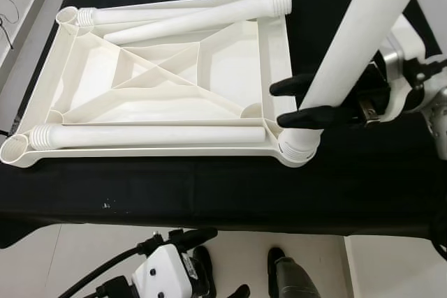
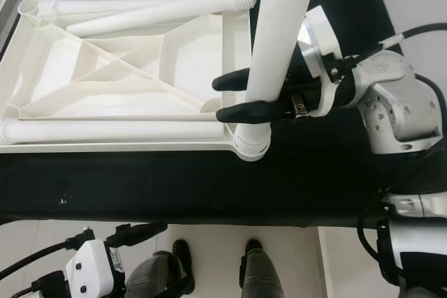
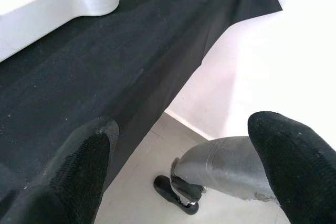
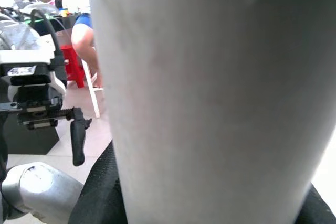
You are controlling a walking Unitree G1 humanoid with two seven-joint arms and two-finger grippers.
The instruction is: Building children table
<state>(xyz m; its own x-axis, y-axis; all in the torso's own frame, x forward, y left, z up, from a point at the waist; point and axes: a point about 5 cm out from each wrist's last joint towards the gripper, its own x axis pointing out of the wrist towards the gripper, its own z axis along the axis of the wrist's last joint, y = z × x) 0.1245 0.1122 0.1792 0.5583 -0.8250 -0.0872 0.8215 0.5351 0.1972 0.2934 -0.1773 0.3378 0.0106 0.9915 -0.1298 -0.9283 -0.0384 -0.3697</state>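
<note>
Right gripper [image 2: 234, 95] clenched an upright white table leg [image 2: 279, 40], its foot in the corner socket of the upturned tabletop [image 1: 160, 82] on a black-draped table [image 1: 209, 193]; left gripper [image 3: 184, 166] hung open.

No text, label or number is readable.

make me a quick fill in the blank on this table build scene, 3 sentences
1. The right gripper is shut on a white table leg that stands ____ in the corner socket.
2. The upside-down tabletop lies on a ____ cloth.
3. ____ loose legs lie on the tabletop.

Missing words: upright; black; three
</note>
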